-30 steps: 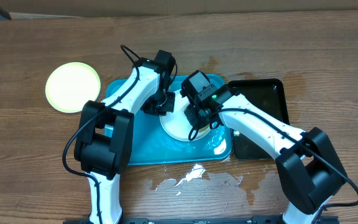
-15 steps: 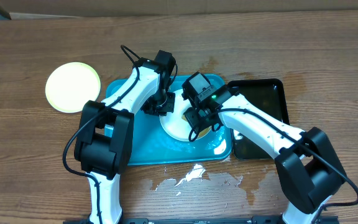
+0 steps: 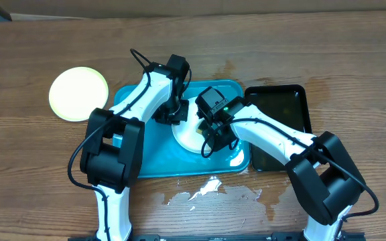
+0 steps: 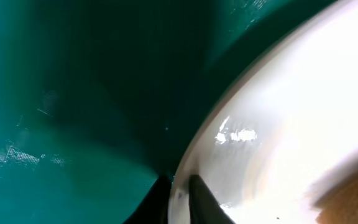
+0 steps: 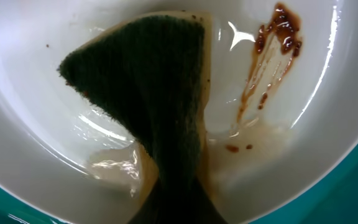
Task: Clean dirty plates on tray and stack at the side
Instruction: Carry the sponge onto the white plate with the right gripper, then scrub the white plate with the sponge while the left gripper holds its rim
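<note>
A white plate (image 3: pixel 189 134) lies on the turquoise tray (image 3: pixel 146 157). My left gripper (image 3: pixel 173 115) is shut on the plate's left rim (image 4: pixel 180 198), one finger on each side of it. My right gripper (image 3: pixel 214 137) is over the plate and is shut on a sponge (image 5: pixel 148 93) with a dark green scouring face, pressed into the wet plate (image 5: pixel 36 37). A brown smear (image 5: pixel 278 37) shows at the plate's upper right in the right wrist view. A pale yellow-green plate (image 3: pixel 78 93) lies on the table left of the tray. A third plate is not in view.
A black tray (image 3: pixel 280 114) stands right of the turquoise tray, partly under my right arm. Darker patches and white marks (image 3: pixel 210 187) lie on the wooden table in front of the trays. Tray floor (image 4: pixel 73 93) fills the left part of the left wrist view.
My right gripper has slid the sponge back toward me over the plate. My left gripper stays clamped on the rim.
</note>
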`<state>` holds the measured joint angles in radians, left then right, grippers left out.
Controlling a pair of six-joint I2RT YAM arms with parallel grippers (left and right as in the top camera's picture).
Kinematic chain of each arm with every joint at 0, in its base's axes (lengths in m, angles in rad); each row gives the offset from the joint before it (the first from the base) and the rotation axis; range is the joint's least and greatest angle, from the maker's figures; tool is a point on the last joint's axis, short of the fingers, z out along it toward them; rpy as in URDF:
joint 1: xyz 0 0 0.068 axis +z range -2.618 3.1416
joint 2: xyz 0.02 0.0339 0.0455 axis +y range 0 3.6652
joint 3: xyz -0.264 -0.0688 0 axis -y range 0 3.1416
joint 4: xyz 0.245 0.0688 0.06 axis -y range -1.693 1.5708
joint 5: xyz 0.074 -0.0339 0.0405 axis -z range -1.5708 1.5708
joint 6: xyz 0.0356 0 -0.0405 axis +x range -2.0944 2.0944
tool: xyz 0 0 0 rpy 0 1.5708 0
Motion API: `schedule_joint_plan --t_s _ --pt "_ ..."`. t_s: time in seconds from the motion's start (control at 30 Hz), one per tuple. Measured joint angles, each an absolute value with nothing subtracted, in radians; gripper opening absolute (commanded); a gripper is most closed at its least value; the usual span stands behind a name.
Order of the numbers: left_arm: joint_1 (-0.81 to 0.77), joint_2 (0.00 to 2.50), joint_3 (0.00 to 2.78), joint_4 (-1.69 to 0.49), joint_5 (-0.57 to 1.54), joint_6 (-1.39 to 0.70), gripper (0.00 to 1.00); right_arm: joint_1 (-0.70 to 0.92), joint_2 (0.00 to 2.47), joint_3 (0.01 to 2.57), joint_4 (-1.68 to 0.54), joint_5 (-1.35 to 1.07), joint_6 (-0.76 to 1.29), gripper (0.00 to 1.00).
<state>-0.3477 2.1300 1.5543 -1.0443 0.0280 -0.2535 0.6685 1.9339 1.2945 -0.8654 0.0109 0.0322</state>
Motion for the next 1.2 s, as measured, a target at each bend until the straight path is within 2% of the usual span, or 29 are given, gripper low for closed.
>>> schedule_joint_plan --t_s 0.47,1.2 --pt "-0.347 2.128 1.554 -1.045 0.045 -0.221 0.04 0.671 1.934 1.280 -0.820 0.148 0.042 0.04" --pt "-0.347 2.128 1.554 -1.039 0.048 -0.197 0.04 0.671 1.935 1.253 -0.740 0.200 0.048 0.04"
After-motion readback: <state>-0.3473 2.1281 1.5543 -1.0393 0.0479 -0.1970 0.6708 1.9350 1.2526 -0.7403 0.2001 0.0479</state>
